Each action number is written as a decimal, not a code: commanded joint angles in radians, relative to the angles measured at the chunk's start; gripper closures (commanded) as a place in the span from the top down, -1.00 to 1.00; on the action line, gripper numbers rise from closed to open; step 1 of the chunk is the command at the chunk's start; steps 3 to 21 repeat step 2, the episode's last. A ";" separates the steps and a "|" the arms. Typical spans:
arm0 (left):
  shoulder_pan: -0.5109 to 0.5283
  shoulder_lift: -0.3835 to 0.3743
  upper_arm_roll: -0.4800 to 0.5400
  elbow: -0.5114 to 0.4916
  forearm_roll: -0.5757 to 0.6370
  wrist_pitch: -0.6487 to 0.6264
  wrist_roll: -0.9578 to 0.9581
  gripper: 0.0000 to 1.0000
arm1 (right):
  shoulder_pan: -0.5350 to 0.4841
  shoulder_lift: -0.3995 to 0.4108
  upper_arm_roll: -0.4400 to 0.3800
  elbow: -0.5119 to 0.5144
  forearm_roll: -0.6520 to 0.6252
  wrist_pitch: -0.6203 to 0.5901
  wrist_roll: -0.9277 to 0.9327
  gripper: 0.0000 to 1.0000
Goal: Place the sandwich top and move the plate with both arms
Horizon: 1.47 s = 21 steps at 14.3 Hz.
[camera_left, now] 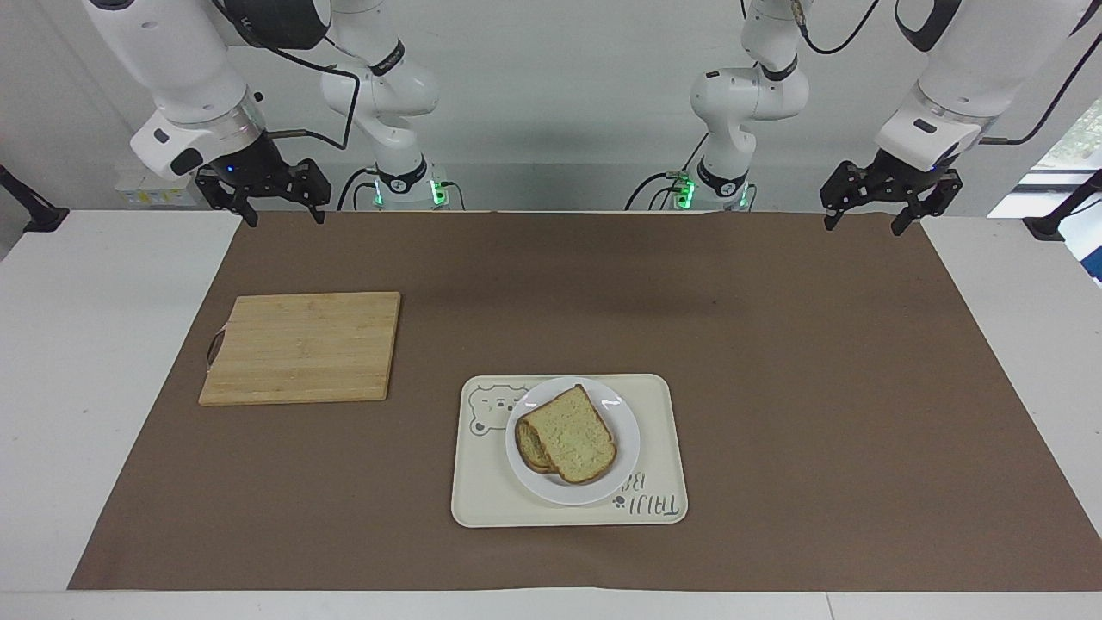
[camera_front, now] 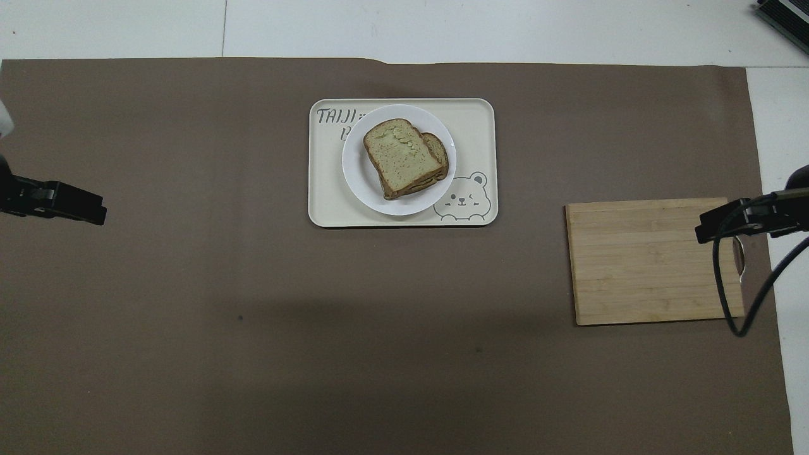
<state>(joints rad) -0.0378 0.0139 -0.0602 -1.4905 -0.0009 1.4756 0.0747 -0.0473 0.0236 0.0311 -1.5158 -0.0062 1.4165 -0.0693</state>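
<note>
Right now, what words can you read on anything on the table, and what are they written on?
"TAIJI": printed on the cream tray, in the corner away from its bear drawing.
A second line under it starts with one letter, maybe "B"; the white plate covers the rest, so it cannot be read.
Nothing is written on the cutting board, the bread or the plate.

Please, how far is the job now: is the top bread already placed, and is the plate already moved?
Done: the sandwich top lies on another slice on the plate, which sits on the tray. In hand: nothing; the left gripper and right gripper hang open and empty. Left: possibly moving the plate, maybe to the cutting board.
</note>
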 commanded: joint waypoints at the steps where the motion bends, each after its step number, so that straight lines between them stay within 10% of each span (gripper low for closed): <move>1: -0.011 -0.029 0.006 -0.043 0.019 0.022 -0.010 1.00 | -0.013 0.004 0.007 0.011 0.012 -0.004 0.008 1.00; 21: -0.010 -0.029 0.006 -0.043 0.019 0.022 -0.007 1.00 | -0.013 0.004 0.007 0.011 0.012 -0.004 0.008 1.00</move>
